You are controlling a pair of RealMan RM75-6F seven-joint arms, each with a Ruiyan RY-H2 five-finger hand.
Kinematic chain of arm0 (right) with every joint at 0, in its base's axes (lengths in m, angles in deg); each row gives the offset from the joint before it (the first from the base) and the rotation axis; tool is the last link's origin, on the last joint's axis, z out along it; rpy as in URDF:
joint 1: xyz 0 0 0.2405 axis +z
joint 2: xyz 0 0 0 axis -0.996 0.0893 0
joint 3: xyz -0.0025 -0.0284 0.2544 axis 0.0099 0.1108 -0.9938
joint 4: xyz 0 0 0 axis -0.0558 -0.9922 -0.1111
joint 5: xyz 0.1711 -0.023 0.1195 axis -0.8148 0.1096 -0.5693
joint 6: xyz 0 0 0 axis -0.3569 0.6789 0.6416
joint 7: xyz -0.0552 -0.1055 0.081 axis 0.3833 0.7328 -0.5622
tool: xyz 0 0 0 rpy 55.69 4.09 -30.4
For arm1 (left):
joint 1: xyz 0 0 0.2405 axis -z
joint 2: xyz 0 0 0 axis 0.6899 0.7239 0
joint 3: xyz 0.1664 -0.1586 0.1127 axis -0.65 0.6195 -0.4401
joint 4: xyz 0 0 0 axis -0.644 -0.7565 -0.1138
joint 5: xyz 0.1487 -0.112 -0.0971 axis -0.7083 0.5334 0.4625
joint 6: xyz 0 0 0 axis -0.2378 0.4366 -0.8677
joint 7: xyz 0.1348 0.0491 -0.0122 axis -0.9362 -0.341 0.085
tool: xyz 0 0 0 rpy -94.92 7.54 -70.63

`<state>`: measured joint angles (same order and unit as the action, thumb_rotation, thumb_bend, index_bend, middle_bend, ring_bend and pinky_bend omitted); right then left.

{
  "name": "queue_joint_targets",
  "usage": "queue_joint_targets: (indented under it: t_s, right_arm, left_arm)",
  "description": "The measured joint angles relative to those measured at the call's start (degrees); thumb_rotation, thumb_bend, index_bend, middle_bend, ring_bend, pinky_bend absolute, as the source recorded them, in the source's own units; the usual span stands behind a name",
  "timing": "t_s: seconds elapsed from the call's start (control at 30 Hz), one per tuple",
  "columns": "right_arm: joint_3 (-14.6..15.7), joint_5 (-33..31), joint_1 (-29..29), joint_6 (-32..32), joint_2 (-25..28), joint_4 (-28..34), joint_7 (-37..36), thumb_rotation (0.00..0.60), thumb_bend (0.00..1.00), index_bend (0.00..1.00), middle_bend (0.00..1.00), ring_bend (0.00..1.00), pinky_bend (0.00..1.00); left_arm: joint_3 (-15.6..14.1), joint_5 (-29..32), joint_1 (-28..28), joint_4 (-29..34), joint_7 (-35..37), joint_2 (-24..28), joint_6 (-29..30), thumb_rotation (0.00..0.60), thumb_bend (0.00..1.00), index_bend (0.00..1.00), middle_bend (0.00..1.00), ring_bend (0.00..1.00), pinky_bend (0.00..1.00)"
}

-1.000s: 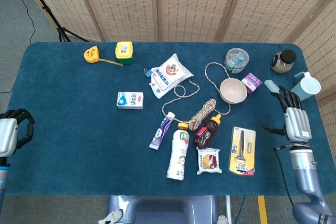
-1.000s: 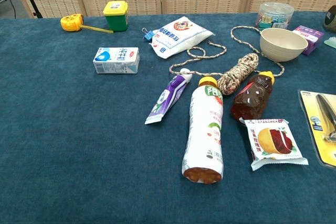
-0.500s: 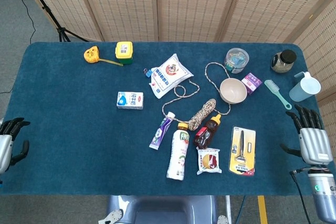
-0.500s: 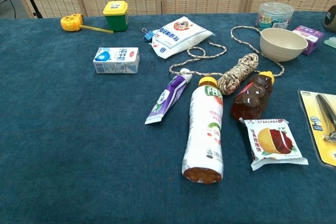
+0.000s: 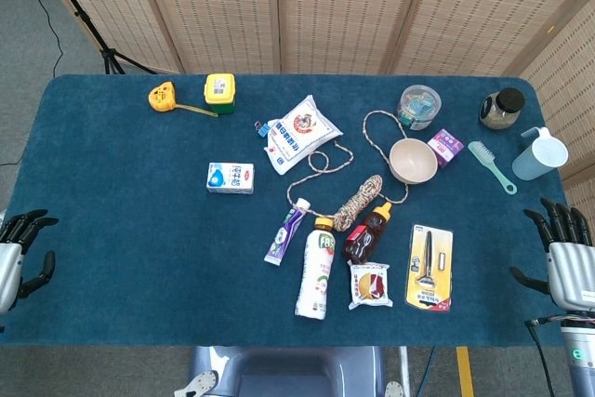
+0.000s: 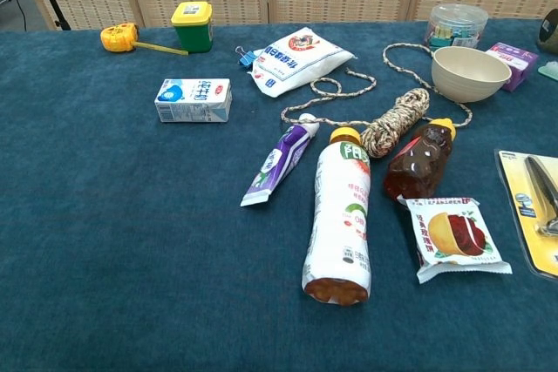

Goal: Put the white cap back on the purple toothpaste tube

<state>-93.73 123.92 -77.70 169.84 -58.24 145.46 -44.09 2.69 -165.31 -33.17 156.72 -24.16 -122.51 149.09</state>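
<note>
Purple toothpaste tube (image 5: pixel 284 233) lies mid-frame on the worktop (image 5: pixel 121 192), white cap (image 5: pixel 302 203) at its upper end, beside the drink bottle (image 5: pixel 316 270). Left hand (image 5: pixel 14 258) at lower-left edge, right hand (image 5: pixel 569 258) at lower-right edge; both empty, fingers spread.

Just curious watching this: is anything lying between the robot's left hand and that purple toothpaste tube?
Nothing visible does. Bare blue cloth lies between the left hand and the purple toothpaste tube; the milk carton sits farther back.

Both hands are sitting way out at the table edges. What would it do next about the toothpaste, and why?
Probably nothing more than resting. The white cap already seems seated on the purple toothpaste tube, and the left hand and right hand hang open, apart from everything.
</note>
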Motion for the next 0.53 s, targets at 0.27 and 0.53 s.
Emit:
queue_joint_targets:
  t_s: [0.27, 0.53]
  right_arm:
    - [-0.4, 0.8, -0.3, 1.0, -0.4, 0.3, 0.2, 0.6, 0.0, 0.17, 0.07, 0.01, 0.0]
    - [-1.0, 0.6, 0.1, 0.2, -0.7, 0.6, 1.2, 0.6, 0.0, 0.18, 0.08, 0.01, 0.0]
  left_arm:
    - [1.1, -0.3, -1.3, 0.2, 1.3, 1.1, -0.6, 0.6, 0.5, 0.27, 0.2, 0.16, 0.32]
    - [1.8, -0.5, -1.7, -1.1, 2.0, 0.9, -2.6, 0.6, 0.5, 0.27, 0.2, 0.18, 0.32]
